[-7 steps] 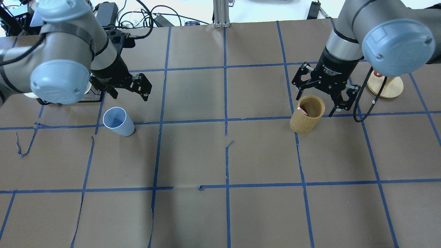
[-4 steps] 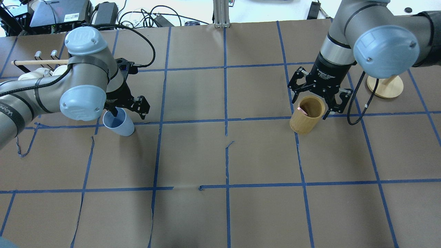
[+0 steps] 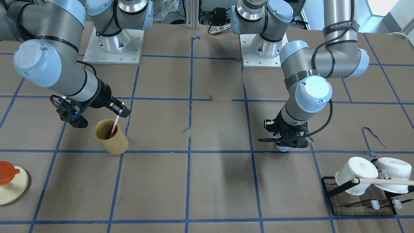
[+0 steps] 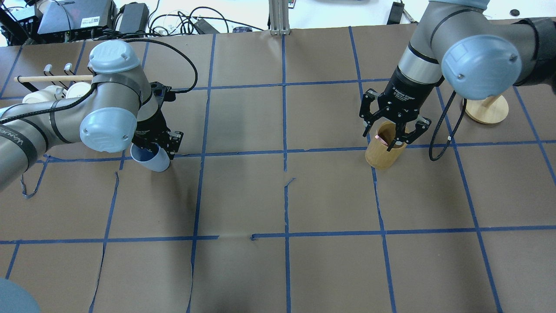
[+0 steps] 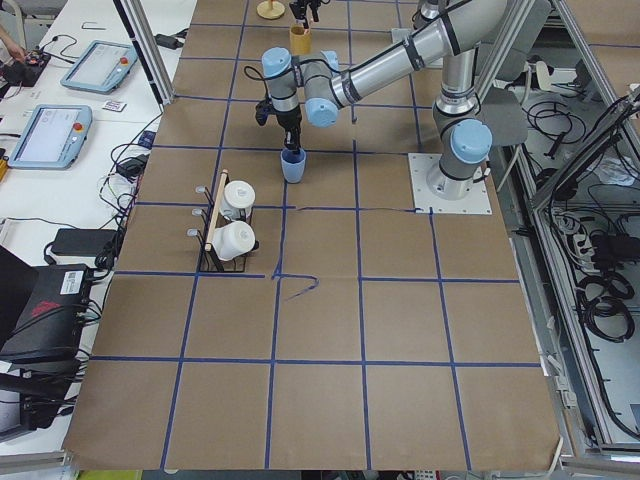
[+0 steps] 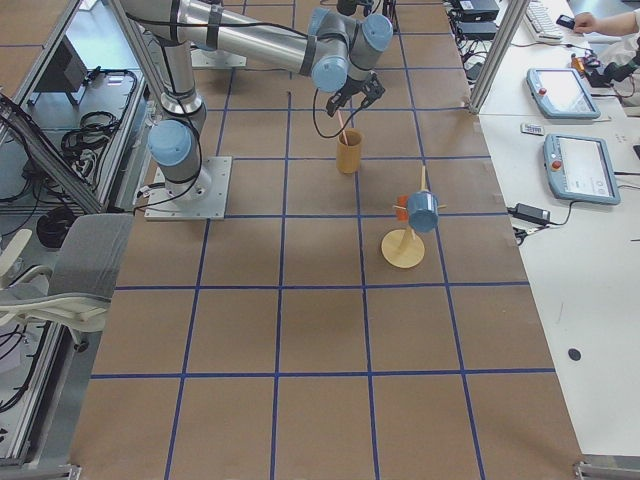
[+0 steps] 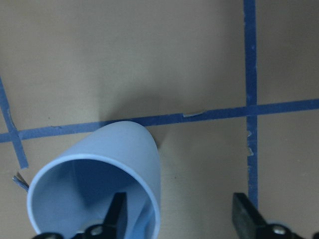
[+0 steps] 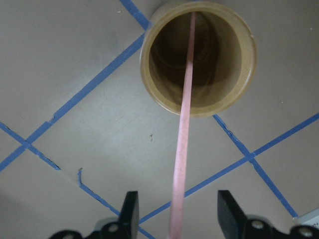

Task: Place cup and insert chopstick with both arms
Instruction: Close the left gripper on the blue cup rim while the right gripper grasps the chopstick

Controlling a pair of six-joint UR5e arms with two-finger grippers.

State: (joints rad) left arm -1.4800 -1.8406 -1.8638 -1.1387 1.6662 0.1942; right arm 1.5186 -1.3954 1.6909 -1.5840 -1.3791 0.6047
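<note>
The blue cup (image 4: 153,160) stands upright on the paper-covered table (image 4: 330,269), on the robot's left side, against a blue tape line (image 7: 209,113) near a grid crossing. The left gripper (image 4: 157,145) points down over it with its jaws closing. In the left wrist view one finger (image 7: 117,216) reaches inside the cup's mouth and the other (image 7: 246,216) stands well outside the wall, so the near part of the rim lies between them without being squeezed. On the robot's right side, the bamboo holder (image 4: 381,157) stands upright on the table beside a tape line. The pink chopstick (image 8: 183,139) has its lower end inside the holder. It leans against the rim, and its upper end rises toward the right gripper (image 4: 392,135). That gripper hangs just above the holder, released. In the right wrist view its fingers (image 8: 130,211) flank the chopstick, with a gap showing on either side. A black wire rack (image 3: 359,202) with two white mugs (image 3: 355,176) and a wooden dowel (image 3: 385,182) sits at the table's far left end. A round wooden stand (image 6: 405,250) carrying a blue cup and an orange piece stands behind the holder at the right end.
</note>
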